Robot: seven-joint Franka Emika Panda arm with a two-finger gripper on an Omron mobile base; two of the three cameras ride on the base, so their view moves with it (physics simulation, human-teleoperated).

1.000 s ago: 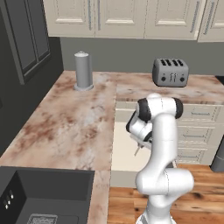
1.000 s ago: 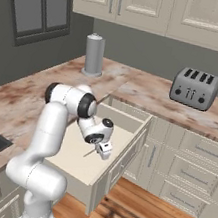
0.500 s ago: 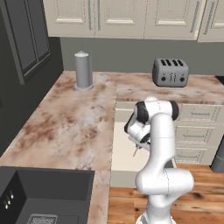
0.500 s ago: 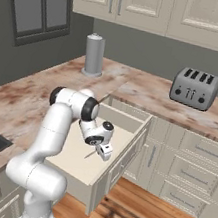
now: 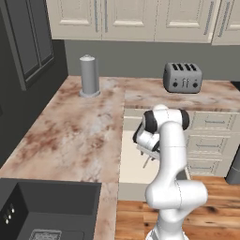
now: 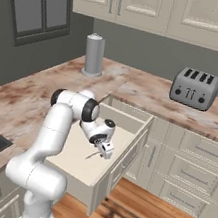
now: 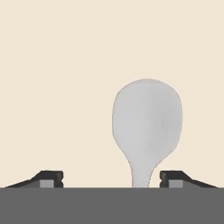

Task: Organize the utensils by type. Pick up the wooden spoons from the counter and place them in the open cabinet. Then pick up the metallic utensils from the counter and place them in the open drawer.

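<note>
In the left base view, a grey canister (image 5: 89, 76) is standing at the far left of the worktop (image 5: 70, 136), and a toaster (image 5: 183, 77) is sitting further right against the wall. Between them and nearer the camera, the drawer (image 5: 133, 161) is standing pulled out, its pale floor showing. The arm is bending down over it, and the claw (image 5: 146, 157) is hanging above the drawer floor with a thin metal spoon (image 5: 146, 162) beneath it.

In the right base view, the canister (image 6: 94, 54) is on the left, the toaster (image 6: 194, 88) on the right, and the drawer (image 6: 132, 130) is lying open between them. The claw (image 6: 105, 150) is hovering low over the drawer floor, and the spoon (image 6: 92, 155) is showing beneath it.

In the hand view, the two finger tips (image 7: 49, 178) are standing wide apart at the bottom corners. The spoon (image 7: 146, 127) is showing between them, nearer the right tip, bowl pointing away, over the cream drawer floor. Neither tip is pressing on the handle, so the claw is open and gripping nothing. Whether the spoon is resting on the floor I cannot tell.
</note>
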